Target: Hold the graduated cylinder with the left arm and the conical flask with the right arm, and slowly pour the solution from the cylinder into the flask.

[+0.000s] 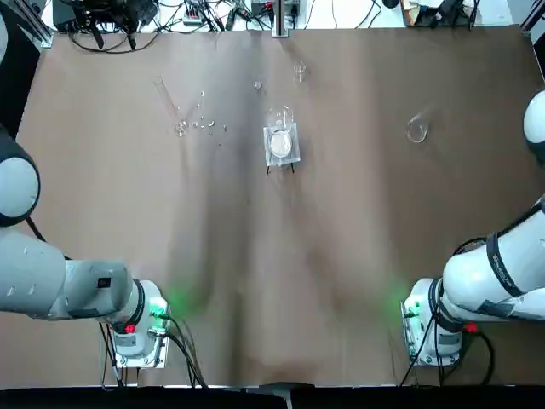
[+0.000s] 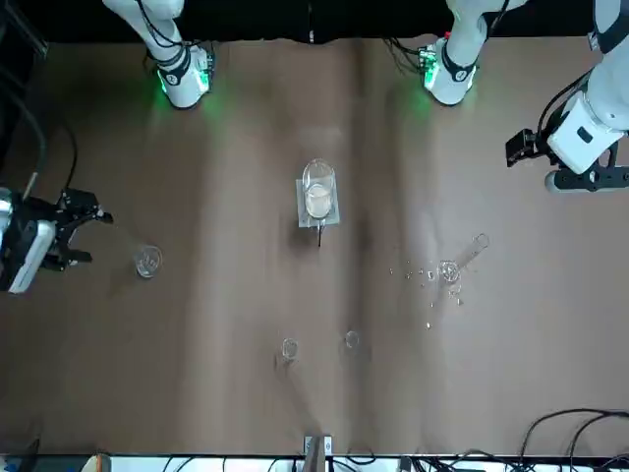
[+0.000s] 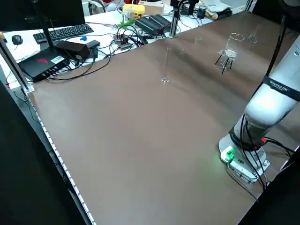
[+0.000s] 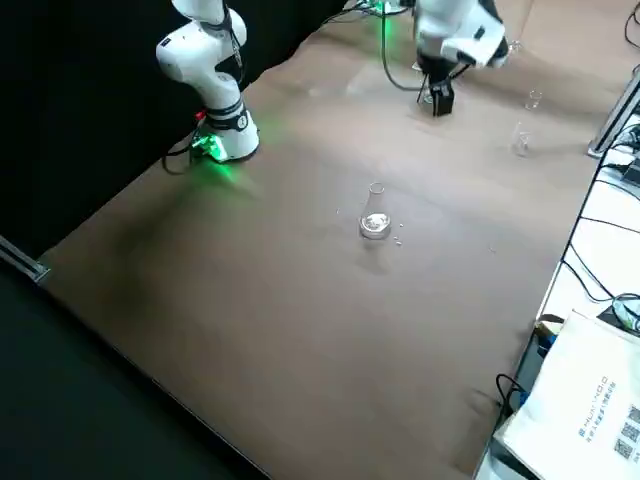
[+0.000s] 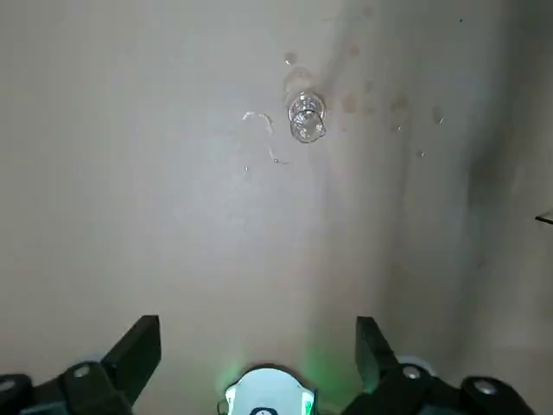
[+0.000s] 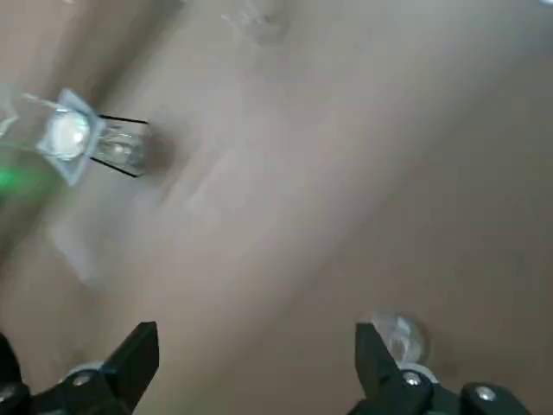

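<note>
The graduated cylinder (image 1: 173, 109) stands upright at the far left of the table, a slim clear tube (image 3: 166, 65) with small glass bits (image 1: 207, 124) scattered beside it. My left gripper (image 5: 255, 346) hangs open well above the table and apart from the cylinder (image 5: 305, 117), which it sees end-on. It shows in the front view on the right. The conical flask (image 1: 416, 129) sits on the table's right side. My right gripper (image 2: 90, 236) is open well above the table and apart from the flask (image 2: 147, 261). One of its fingers (image 6: 373, 346) only looks close to the flask (image 6: 399, 335) in the right wrist view.
A clear vessel on a black-legged stand (image 1: 280, 142) is at mid-table. Two small glass pieces (image 1: 300, 72) (image 1: 257, 85) lie behind it. Cables and equipment (image 3: 70, 44) line the far edge beyond the table. Both arm bases (image 1: 136, 328) (image 1: 433, 328) glow green at the near edge.
</note>
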Controlling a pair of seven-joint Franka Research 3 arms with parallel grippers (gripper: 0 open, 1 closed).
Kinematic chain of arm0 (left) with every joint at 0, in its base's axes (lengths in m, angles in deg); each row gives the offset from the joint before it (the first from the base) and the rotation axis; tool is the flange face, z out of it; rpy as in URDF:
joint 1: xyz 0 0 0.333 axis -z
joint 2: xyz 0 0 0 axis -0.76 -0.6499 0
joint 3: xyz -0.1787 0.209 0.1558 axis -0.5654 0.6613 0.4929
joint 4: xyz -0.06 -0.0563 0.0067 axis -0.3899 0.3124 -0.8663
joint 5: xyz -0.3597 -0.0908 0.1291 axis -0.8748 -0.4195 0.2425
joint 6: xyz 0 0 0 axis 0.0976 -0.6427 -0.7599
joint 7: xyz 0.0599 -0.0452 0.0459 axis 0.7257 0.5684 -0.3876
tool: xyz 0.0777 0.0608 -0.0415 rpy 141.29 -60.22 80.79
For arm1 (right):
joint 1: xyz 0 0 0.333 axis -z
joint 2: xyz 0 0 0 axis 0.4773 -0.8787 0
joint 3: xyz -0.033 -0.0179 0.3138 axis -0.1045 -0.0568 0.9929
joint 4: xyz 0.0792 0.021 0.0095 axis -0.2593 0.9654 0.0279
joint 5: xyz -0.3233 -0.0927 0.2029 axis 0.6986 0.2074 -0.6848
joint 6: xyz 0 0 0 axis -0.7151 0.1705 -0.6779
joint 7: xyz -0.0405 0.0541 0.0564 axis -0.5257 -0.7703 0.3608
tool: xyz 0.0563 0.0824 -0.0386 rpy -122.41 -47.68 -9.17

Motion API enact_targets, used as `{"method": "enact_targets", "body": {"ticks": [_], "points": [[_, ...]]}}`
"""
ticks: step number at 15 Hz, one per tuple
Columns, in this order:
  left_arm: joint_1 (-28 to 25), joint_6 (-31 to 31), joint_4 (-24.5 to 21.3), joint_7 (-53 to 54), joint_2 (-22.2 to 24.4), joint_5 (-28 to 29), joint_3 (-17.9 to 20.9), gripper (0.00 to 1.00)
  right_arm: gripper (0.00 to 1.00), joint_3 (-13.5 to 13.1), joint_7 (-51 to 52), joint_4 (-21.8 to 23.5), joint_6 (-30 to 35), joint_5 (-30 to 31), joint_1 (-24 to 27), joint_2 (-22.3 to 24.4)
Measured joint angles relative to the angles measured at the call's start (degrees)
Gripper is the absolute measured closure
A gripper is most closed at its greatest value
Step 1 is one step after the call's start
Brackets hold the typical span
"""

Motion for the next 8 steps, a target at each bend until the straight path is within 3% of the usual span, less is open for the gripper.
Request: {"method": "enact_targets", "body": {"ticks": [3,8], "points": [[0.00,0.00,0.00,0.00,0.00,0.00,0.00,0.00,0.00,0.03,-19.19,0.20,1.93,9.30,-5.16,4.51],[0.00,0.01,0.00,0.00,-0.01,0.00,0.00,0.00,0.00,-0.38,-28.03,2.64,6.71,13.26,-5.45,11.81]]}}
